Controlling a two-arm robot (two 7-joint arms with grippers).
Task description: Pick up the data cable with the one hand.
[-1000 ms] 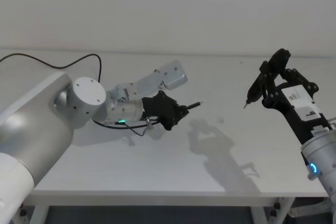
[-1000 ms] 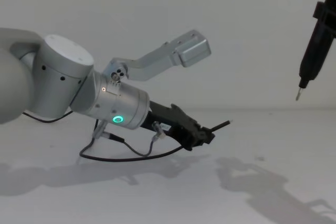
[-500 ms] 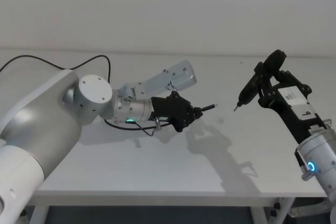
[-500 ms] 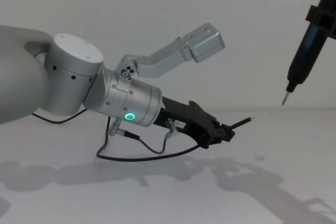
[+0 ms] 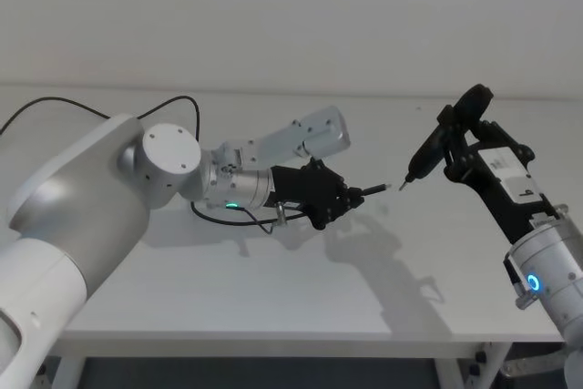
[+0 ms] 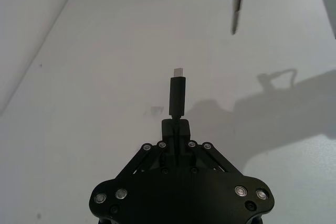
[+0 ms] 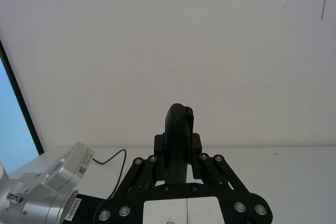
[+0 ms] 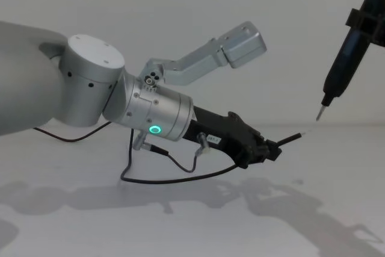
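Head view: left tool (image 5: 349, 198) clenched on data cable (image 5: 374, 190) mid-table, right tool (image 5: 458, 147) on pen (image 5: 424, 158).

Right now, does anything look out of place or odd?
Nothing stands out. The left gripper is shut on the data cable, its stiff tip pointing toward the pen-shaped tool in the right gripper.

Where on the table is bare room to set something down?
Bare: the table's front strip, before both arms. Crowded: the middle, where the left gripper holds the data cable near the right gripper's pen-shaped tool.
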